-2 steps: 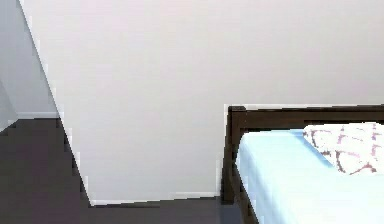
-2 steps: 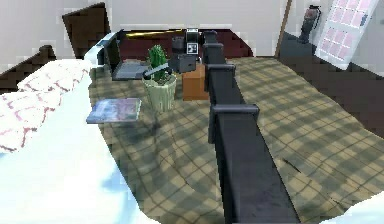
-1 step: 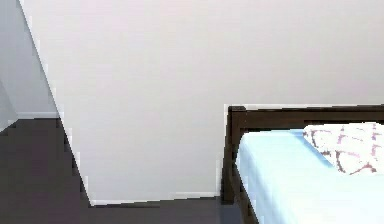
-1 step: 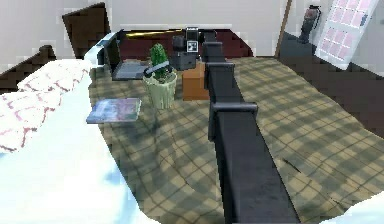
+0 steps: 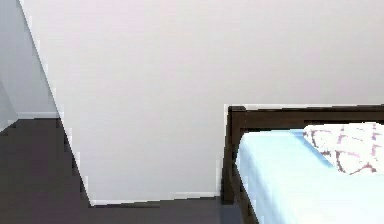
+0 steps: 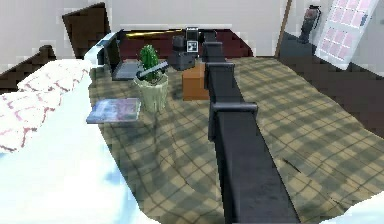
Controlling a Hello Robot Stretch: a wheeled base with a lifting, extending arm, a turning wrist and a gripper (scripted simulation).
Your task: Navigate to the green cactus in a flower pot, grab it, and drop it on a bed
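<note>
Pale blue sheet (image 6: 55, 185) lies closest to my side camera, at the lower left on the bed (image 6: 170, 150). A checked pillow (image 6: 25, 115) sits above it at the arm side view's left edge, with a dark headboard (image 6: 85, 25) beyond.

Moving right, a flat booklet (image 6: 112, 110) lies on the plaid cover. Just right of it is the green cactus (image 6: 148, 54) in its pale pot (image 6: 153, 97). The pot's base appears against the cover, and I cannot tell whether it rests there or hangs clear.

The gripper (image 6: 152, 71) shows as a dark body to the right of the plant. Its thin fingers (image 6: 146, 73) overlap the cactus stem. I cannot tell whether they touch it or hold anything, and their spread cannot be judged.

A brown box (image 6: 195, 84) stands just right of the pot. The arm (image 6: 238, 140) rises as a dark bar from the bottom edge, right of it. A white door (image 6: 345, 35) stands at the far right.

In the forward view, dark floor (image 5: 35, 170) occupies the left and a white wall (image 5: 150, 90) the middle. At the right, a dark wooden bed end (image 5: 234, 150) borders a light blue mattress top (image 5: 290, 185) carrying a checked cushion (image 5: 350, 145).
</note>
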